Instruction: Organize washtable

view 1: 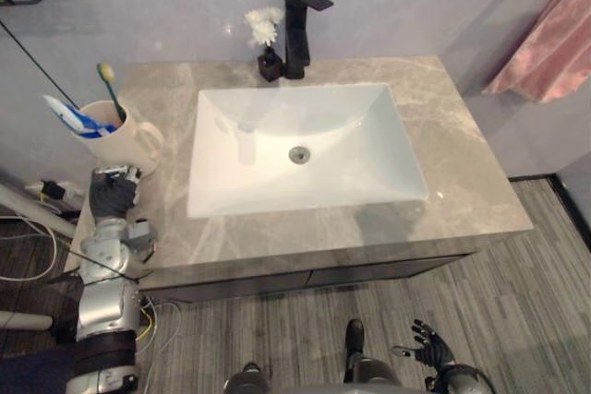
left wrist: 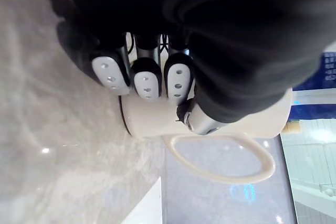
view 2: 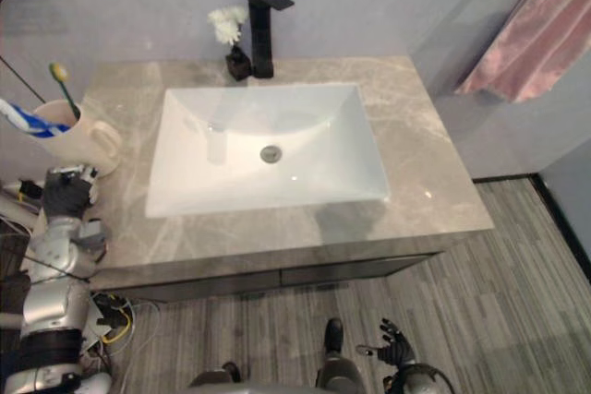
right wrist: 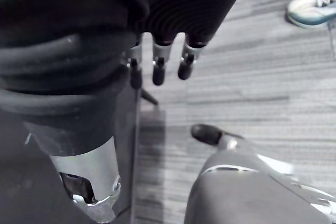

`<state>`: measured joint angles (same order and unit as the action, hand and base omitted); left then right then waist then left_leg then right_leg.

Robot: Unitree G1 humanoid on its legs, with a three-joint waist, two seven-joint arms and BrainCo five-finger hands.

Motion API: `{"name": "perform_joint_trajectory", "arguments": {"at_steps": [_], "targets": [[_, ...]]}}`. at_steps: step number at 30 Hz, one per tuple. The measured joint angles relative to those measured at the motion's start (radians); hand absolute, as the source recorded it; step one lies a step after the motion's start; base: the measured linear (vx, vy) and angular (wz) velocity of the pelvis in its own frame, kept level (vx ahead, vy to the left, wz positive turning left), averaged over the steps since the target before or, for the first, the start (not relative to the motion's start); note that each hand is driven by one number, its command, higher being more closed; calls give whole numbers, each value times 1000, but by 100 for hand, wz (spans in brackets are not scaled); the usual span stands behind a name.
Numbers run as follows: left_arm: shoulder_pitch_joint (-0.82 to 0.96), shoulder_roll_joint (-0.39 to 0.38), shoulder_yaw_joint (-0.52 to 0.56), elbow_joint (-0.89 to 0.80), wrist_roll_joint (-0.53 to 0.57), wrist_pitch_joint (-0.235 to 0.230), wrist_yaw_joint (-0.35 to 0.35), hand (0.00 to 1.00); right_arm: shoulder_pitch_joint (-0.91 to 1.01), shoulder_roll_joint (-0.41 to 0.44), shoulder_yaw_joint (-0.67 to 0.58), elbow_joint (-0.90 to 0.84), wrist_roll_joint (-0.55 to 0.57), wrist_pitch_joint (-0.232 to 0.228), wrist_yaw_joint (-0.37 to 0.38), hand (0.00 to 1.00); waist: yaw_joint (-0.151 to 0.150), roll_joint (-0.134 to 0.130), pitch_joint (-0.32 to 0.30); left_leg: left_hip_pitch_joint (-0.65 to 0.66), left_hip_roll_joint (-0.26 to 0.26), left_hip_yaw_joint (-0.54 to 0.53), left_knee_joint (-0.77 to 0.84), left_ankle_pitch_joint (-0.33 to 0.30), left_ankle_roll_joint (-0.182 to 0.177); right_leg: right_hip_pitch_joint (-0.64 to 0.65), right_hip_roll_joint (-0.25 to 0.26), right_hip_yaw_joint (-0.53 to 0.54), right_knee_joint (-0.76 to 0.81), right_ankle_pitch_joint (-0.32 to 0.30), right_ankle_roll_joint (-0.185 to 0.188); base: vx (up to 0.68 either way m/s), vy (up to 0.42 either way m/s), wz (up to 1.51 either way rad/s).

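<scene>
The cream cup stands at the left edge of the grey marble washtable, in the left middle of the left eye view. A toothbrush with a green-yellow head stands in it, and a blue and white toothpaste tube leans out to the left. The handle of the cup points toward the basin.

The left hand is just below the cup, at the front left corner of the table. In the left wrist view its fingers are bent, with the pads turned back to the camera, and the thumb lies close to the cup wall. They are not around the cup, and I cannot tell if they touch it.

The white rectangular basin takes the middle of the table. Behind it, at the top centre, stands a black faucet, with a small dark vase of white flowers just beside it on the left. A pink towel hangs at the upper right.

The right hand hangs low at the bottom right, over the grey plank floor, with its fingers spread loosely and holding nothing.
</scene>
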<state>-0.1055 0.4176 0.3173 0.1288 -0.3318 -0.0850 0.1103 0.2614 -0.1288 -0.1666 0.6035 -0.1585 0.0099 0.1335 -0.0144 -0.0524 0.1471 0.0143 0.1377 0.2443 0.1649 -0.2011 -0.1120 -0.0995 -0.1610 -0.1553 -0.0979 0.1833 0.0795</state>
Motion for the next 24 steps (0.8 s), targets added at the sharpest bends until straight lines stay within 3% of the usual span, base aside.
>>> {"name": "perform_joint_trajectory", "arguments": {"at_steps": [20, 24], "targets": [[-4, 1, -1, 0, 32, 1, -1, 100, 0, 0, 0, 0, 0, 0, 0, 0, 0, -5, -1, -3, 0, -3, 0, 0, 0, -1, -1, -7, 0, 0, 0, -3, -2, 0], [-8, 38, -7, 0, 34, 1, -2, 100, 0, 0, 0, -1, 1, 0, -2, 0, -1, -12, -2, -24, 0, 0, 5, 0, 0, -21, -1, -5, 0, 1, -1, 0, 0, -1]]}}
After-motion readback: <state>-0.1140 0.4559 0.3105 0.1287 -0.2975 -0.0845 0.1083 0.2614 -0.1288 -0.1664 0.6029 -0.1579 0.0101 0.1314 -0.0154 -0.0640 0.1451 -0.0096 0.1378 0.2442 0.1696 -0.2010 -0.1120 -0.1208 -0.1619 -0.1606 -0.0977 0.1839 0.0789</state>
